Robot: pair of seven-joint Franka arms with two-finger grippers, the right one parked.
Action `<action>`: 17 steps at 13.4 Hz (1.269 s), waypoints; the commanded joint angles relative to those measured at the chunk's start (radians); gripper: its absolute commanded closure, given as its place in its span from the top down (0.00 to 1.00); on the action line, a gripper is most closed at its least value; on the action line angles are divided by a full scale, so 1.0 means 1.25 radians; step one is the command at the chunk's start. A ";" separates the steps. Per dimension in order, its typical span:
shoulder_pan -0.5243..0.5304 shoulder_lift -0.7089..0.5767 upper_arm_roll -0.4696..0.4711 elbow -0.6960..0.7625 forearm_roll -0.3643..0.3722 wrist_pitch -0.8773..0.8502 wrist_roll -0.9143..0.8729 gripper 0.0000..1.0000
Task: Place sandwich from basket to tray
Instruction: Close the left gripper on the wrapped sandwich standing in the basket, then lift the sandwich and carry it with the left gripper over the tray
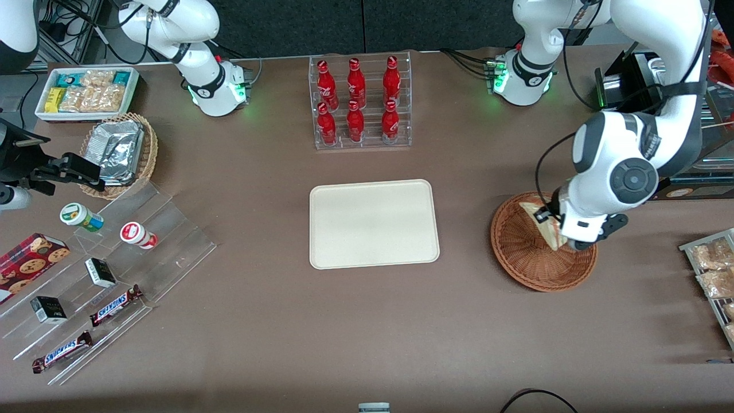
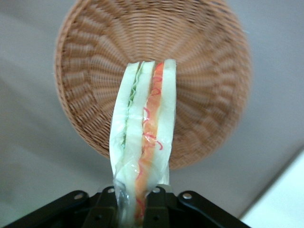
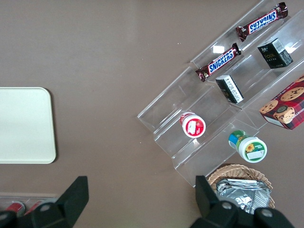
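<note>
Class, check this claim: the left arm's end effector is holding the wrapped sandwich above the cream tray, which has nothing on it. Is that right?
One detail is wrong. The end effector grips the sandwich above the reddish-brown basket, not the tray; the left wrist view shows this. The tray does have nothing on it.

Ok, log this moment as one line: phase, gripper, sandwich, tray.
phase: lift | gripper: shut on sandwich, above basket | sandwich: hanging clear of the wicker | tray: bare, toward the parked arm's end
</note>
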 commanded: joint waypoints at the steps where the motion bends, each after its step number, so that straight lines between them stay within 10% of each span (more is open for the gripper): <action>1: -0.051 0.005 -0.031 0.021 0.000 -0.015 0.015 0.00; 9: -0.078 0.054 -0.201 0.069 -0.024 0.034 -0.028 0.00; 17: -0.198 0.277 -0.287 0.222 0.146 0.113 -0.225 0.00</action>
